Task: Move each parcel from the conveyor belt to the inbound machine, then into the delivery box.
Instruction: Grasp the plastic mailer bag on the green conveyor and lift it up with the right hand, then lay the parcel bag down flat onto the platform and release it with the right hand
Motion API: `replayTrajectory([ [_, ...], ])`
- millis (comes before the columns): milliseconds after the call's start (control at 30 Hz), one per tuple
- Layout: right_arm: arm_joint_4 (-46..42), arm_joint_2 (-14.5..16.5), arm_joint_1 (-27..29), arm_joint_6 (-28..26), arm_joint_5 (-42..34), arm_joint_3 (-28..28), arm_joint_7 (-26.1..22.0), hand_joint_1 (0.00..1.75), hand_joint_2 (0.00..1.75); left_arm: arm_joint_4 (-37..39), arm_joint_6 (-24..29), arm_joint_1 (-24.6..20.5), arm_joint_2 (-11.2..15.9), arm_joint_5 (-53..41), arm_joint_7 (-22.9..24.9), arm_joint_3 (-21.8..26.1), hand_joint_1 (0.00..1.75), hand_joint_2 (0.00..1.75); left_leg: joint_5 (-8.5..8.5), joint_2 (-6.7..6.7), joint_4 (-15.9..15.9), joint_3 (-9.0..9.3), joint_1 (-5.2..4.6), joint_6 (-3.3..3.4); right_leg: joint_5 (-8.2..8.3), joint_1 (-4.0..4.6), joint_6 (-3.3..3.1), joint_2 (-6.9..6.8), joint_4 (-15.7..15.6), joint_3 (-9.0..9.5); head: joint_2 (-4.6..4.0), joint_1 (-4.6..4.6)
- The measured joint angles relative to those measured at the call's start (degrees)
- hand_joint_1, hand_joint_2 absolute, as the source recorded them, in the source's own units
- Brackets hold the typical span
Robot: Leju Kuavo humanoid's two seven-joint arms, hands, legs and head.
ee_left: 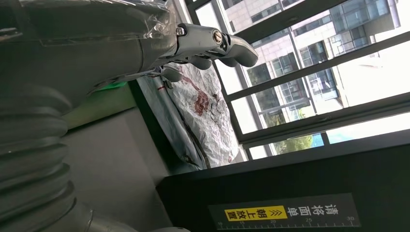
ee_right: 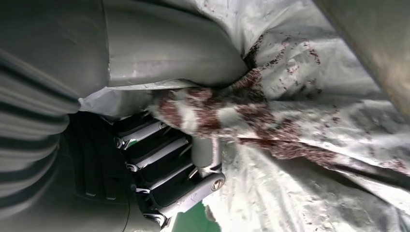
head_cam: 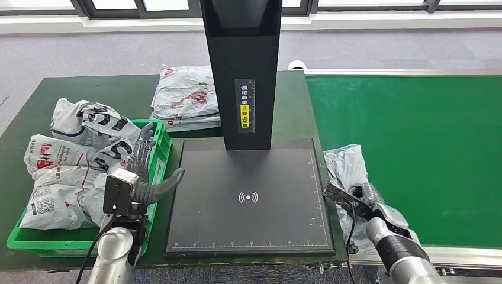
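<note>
At the conveyor belt's (head_cam: 414, 154) near left corner, right beside the inbound machine, the right robot hand (head_cam: 362, 198) is clamped on a parcel (head_cam: 346, 168): the wrist view shows thumb and dark fingers (ee_right: 159, 164) pinching a bunched fold of its film, the grey-white plastic creasing hard around the grip. That's a soft poly mailer with a reddish print, limp and crinkly, so gathering a ridge of slack looks like the sensible way to lift it, and it will likely sag and swing once it leaves the green felt-like belt.

Over on the other side, the left robot hand (head_cam: 145, 177) hangs above the right wall of the delivery box (head_cam: 161, 155), holding nothing, its fingers loosely apart and the thumb jutting towards the scanner. I'd judge it is waiting there for the handover after scanning.

Between them lies the inbound machine's plate (head_cam: 251, 198), flat, matt black, ruled along its edges with a wireless mark at centre, and nothing rests on it, so this parcel has yet to be scanned. Its tall black column (head_cam: 241, 71) rises at the plate's far edge, carrying a yellow-and-white label.

The delivery box is a rigid green plastic crate at the worktop's (head_cam: 124, 89) near left corner, already stuffed with glossy, wrinkled mailers (head_cam: 65, 171). Another flat stack of mailers (head_cam: 186, 97) sits towards the worktop's far edge, just left of the column.
</note>
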Motion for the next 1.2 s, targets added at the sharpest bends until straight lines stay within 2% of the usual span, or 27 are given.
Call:
replayTrajectory([
  [133,-1.0,0.0,0.9,0.3,-4.8,-0.2,-2.8,1.75,1.75,-0.3,0.0,0.3,-0.2,-0.1,-0.1,0.2,0.00,1.75,-0.01,-0.03,0.0,-0.07,0.00,-0.01,0.00,0.00,0.00,-0.02,0.0,-0.02,0.01,0.01],
  [200,-2.3,0.1,1.5,2.8,-13.0,-1.4,-7.4,1.75,1.75,-0.6,0.4,0.6,-0.2,-0.1,-0.5,0.4,0.00,1.75,-0.01,-0.05,0.0,-0.15,0.00,-0.01,0.00,0.00,0.00,-0.04,0.0,-0.06,0.01,0.00],
  [267,-5.0,0.4,2.2,7.0,-24.5,-3.8,-12.0,1.75,1.75,-0.9,1.2,1.1,-0.3,-0.2,-1.1,0.8,0.00,1.75,0.00,-0.05,0.0,-0.22,-0.01,-0.02,0.00,-0.01,-0.01,-0.04,0.0,-0.13,0.00,-0.01],
  [333,-9.1,0.9,3.4,9.9,-34.3,-6.4,-13.5,1.75,1.75,-1.2,2.0,1.7,-0.3,-0.2,-1.8,1.2,0.00,1.75,0.01,-0.08,0.0,-0.30,-0.02,-0.02,0.01,-0.01,-0.01,-0.06,0.0,-0.20,0.01,-0.01],
  [400,-13.6,1.5,4.7,10.7,-39.9,-8.3,-12.7,1.75,1.75,-1.6,2.4,2.3,-0.4,-0.4,-2.1,1.5,0.00,1.75,0.03,-0.16,0.0,-0.39,-0.03,-0.04,0.01,-0.02,-0.01,-0.13,0.0,-0.30,0.01,-0.01],
  [633,-23.4,2.7,6.8,10.6,-44.2,-11.6,-12.9,1.75,1.75,-2.3,3.0,3.5,-0.7,-0.6,-2.3,1.9,0.00,1.75,0.04,-0.24,0.0,-0.50,-0.06,-0.05,0.00,0.00,0.00,-0.21,0.0,-0.38,0.01,-0.01],
  [900,-37.3,4.2,10.6,10.0,-54.7,-16.2,-13.9,1.75,1.75,-2.7,3.8,4.8,-1.1,-1.0,-2.9,3.3,0.00,1.75,0.06,-0.35,0.0,-0.55,-0.22,-0.02,0.00,-0.05,0.01,-0.30,0.0,-0.38,0.01,0.01],
  [1200,-46.5,7.2,11.1,9.6,-55.3,-19.7,-13.5,1.75,1.75,-2.7,4.1,5.1,-2.2,-1.8,-3.1,4.2,0.00,1.75,0.09,-0.35,0.0,-0.54,-0.22,0.01,0.00,-0.05,0.01,-0.31,0.0,-0.38,0.01,0.00],
])
